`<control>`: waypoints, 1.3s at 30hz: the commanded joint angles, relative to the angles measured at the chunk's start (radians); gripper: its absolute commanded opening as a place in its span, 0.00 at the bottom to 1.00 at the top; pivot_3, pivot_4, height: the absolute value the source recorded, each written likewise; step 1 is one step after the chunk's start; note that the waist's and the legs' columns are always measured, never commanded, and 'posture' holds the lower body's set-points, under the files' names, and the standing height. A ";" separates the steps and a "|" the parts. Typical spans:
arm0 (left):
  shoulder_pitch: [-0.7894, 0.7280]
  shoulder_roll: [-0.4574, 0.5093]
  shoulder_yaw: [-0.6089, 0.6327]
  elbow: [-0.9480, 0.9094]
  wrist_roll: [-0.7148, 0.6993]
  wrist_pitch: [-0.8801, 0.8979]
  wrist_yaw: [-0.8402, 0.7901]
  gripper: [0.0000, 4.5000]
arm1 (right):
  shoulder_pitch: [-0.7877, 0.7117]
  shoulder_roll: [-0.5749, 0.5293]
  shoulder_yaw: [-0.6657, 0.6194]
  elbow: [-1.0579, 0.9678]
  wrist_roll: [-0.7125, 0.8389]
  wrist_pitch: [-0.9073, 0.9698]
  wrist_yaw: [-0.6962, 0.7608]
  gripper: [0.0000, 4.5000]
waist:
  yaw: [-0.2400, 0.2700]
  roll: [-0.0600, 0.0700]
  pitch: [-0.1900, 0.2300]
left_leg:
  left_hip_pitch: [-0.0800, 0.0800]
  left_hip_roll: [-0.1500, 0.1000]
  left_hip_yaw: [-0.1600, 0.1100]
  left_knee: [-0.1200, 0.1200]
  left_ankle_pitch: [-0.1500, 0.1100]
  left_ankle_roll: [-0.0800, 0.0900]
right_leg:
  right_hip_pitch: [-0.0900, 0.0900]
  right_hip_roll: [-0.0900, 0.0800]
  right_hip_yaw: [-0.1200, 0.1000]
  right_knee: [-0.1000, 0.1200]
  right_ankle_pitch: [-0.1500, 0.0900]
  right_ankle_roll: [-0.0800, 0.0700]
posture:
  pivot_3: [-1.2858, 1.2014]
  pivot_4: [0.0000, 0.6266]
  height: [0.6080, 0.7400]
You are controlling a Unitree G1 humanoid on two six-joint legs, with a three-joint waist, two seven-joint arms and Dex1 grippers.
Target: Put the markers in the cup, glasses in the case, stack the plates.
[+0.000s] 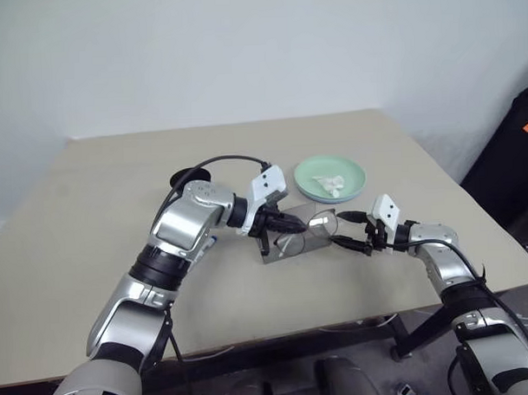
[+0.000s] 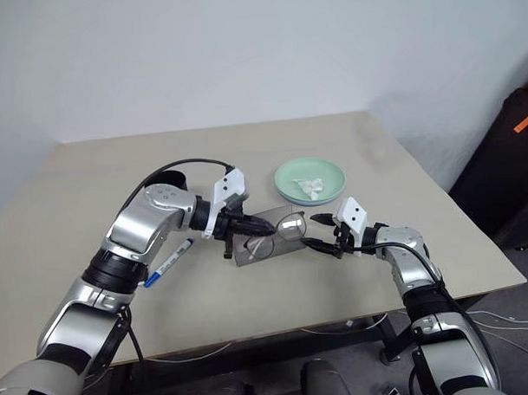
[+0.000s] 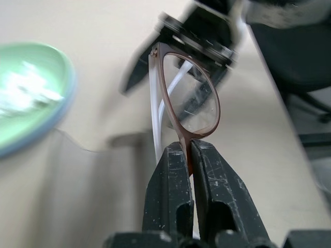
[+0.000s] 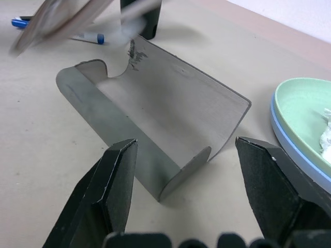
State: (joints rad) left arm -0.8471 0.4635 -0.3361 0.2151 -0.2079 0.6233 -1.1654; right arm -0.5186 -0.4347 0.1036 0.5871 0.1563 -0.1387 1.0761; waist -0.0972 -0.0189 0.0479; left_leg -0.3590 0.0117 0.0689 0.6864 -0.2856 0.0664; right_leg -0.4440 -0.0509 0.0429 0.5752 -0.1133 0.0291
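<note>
I see the left end effector [image 3: 189, 155] clamping the brown-rimmed round-lensed glasses [image 3: 192, 93]; the right end effector [image 4: 186, 170] gapes before the open grey case [image 4: 155, 103].

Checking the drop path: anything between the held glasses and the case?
Nothing visible. The left hand holds the glasses just above the open case; the open right hand sits at the case's near end, not over it.

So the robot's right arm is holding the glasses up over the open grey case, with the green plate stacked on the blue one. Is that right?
Not quite: the left gripper holds the glasses, pinched by the frame, as the left wrist view shows. The right gripper is open and holds nothing. They are above the open case, and the green plate sits on the blue plate.
</note>
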 commanded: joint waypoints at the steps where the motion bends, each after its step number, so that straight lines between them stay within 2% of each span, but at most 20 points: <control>1: -0.080 -0.008 -0.009 0.109 0.079 -0.096 0.047 0.01 | -0.027 -0.013 -0.010 0.000 0.003 -0.015 0.024 0.73 | 0.000 0.000 0.000 | 0.000 0.000 0.000 0.000 0.000 0.000 | 0.000 0.000 0.000 0.000 0.000 0.000 | 0.52 0.00 1.00; 9: -0.161 -0.067 -0.119 0.381 0.270 -0.355 0.071 0.01 | 0.005 -0.030 0.006 -0.045 0.025 0.034 0.117 0.73 | 0.000 0.000 0.000 | -0.001 -0.001 0.001 0.000 0.000 0.000 | 0.000 0.000 0.000 0.000 0.000 0.000 | 0.52 0.00 1.00; 19: -0.209 -0.160 -0.146 0.641 0.381 -0.530 0.087 0.01 | 0.017 -0.029 -0.003 -0.061 0.018 0.039 0.106 0.73 | -0.001 0.000 0.000 | -0.001 -0.001 0.000 0.000 0.000 0.000 | 0.000 0.000 0.001 0.000 0.000 0.000 | 0.52 0.00 1.00; 24: -0.201 -0.173 -0.152 0.684 0.420 -0.567 0.068 0.01 | 0.020 -0.028 -0.005 -0.062 0.018 0.037 0.097 0.73 | 0.000 -0.001 0.000 | -0.002 -0.001 0.000 0.000 0.000 0.001 | 0.000 0.000 0.001 0.000 0.000 0.000 | 0.52 0.00 1.00; 39: -0.119 -0.164 -0.127 0.564 0.382 -0.429 -0.095 0.01 | 0.009 -0.018 0.003 -0.030 0.009 0.018 0.081 0.73 | 0.000 -0.001 0.000 | -0.001 -0.001 -0.001 0.000 0.000 0.001 | 0.000 0.000 0.001 0.000 0.000 0.001 | 0.52 0.00 1.00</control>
State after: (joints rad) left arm -0.9777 0.2986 -0.4669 0.8119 0.1804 0.1800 -1.2360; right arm -0.4901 -0.4534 0.1236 0.5668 0.1570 -0.0988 1.1586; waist -0.0974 -0.0195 0.0479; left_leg -0.3603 0.0111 0.0673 0.6868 -0.2860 0.0673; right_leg -0.4441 -0.0509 0.0440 0.5752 -0.1130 0.0297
